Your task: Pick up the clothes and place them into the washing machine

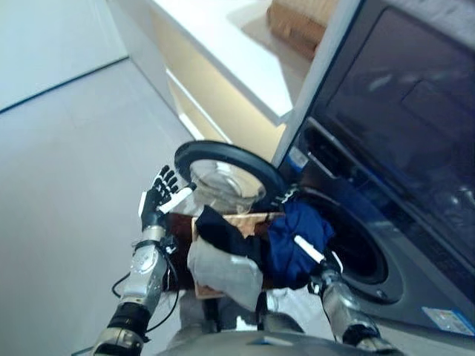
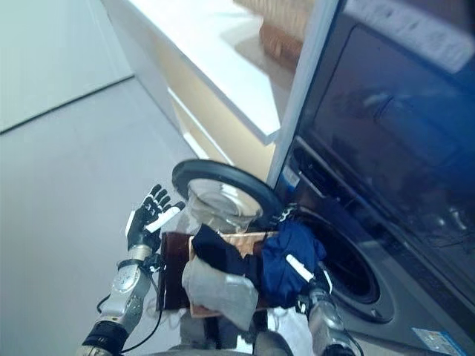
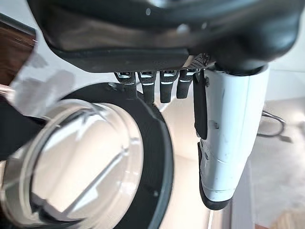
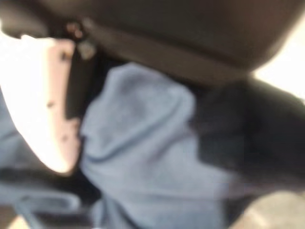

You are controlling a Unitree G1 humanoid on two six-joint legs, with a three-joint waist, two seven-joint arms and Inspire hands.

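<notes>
We are crouched before a front-loading washing machine [image 1: 386,148], its round glass door [image 1: 226,174] swung wide open. A brown box [image 1: 226,256] sits between our arms, draped with clothes: a navy blue garment [image 1: 297,237], a black garment [image 1: 223,231] and a grey garment [image 1: 223,271].

Our left hand [image 1: 157,194] hovers just past the door's dark rim, fingers straight and slightly spread, holding nothing — the wrist view shows the fingertips [image 3: 157,88] above the glass bowl of the door.

Our right hand [image 1: 315,256] is buried in the navy blue garment, white-covered thumb lying on the cloth; the fingers are hidden in the folds, so we cannot tell whether they have closed.

We judge this the pick-up step — the drum opening [image 1: 356,248] lies just beyond the right fingers. Next, the hand must lift the cloth clear of the box and carry it into the drum.
</notes>
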